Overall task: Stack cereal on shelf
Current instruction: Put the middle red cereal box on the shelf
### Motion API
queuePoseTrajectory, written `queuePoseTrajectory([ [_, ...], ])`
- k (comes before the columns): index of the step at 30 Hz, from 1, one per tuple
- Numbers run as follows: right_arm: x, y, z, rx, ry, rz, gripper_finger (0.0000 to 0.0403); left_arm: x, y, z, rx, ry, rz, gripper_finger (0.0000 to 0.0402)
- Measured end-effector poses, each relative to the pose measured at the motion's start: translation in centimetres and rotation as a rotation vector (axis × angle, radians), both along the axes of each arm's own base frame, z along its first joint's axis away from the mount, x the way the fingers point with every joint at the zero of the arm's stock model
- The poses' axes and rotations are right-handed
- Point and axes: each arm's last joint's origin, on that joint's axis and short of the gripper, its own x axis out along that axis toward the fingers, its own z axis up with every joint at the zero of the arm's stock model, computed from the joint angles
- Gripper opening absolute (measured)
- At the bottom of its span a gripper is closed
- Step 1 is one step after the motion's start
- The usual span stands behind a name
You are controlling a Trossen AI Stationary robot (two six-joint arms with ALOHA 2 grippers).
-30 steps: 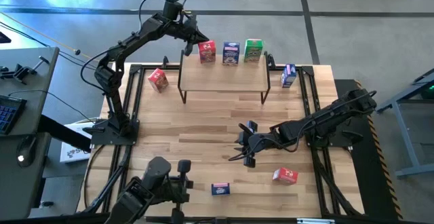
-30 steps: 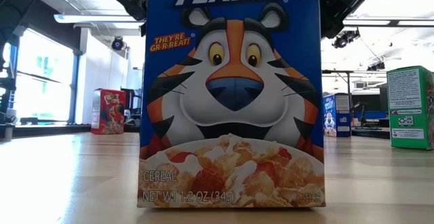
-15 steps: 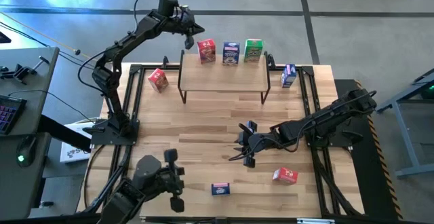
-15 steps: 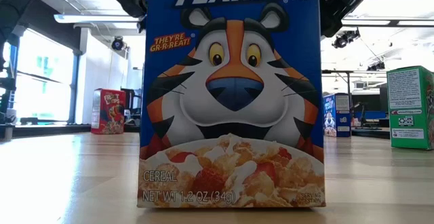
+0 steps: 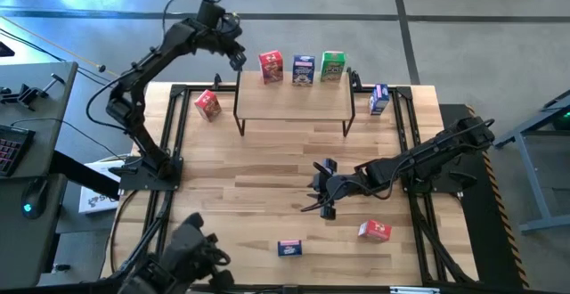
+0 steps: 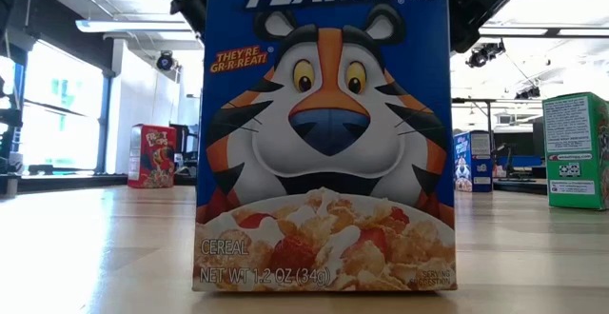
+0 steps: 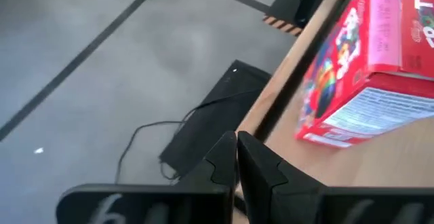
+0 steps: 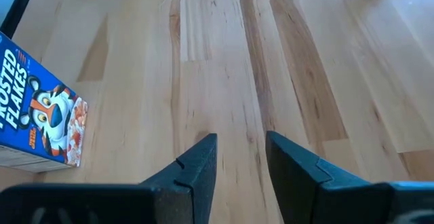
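Three cereal boxes stand on their bases in a row on the shelf (image 5: 294, 98): red (image 5: 271, 66), blue (image 5: 303, 69) and green (image 5: 332, 65). My left gripper (image 5: 233, 55) hovers shut just off the shelf's far left corner. In the left wrist view the red box (image 7: 366, 68) stands beyond its shut fingertips (image 7: 236, 157), untouched. My right gripper (image 5: 322, 191) waits open and low over the middle of the table (image 8: 241, 157). Loose boxes are on the table: red (image 5: 207, 104), blue (image 5: 378, 99), red (image 5: 374, 231) and blue (image 5: 289, 248). That last blue box fills the low view (image 6: 324, 133).
A black frame rail (image 5: 178, 142) runs along the table's sides. A dark jointed device (image 5: 187, 254) sits at the near left corner. The low view also shows a green box (image 6: 576, 147) on the right. Bare planks (image 5: 267, 165) lie between the shelf and the near boxes.
My left gripper has drawn away from the red box on the shelf, toward the table's left. The red box stays standing on the shelf. The dark device at the near left corner has swung lower.
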Motion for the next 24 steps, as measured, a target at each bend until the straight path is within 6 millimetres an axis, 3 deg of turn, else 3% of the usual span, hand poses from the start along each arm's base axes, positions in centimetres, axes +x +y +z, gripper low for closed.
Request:
queuePoseTrajectory([
  [10, 0.1, -0.4, -0.1, -0.004, 0.01, -0.012, 0.0123, 2.9, -0.6, -4.6, 0.008, -0.123, 0.019, 0.0007],
  [24, 0.4, -1.7, -0.1, -0.005, 0.011, -0.062, 0.0123, 3.5, -0.2, -5.7, 0.073, -0.274, -0.009, 0.0007],
])
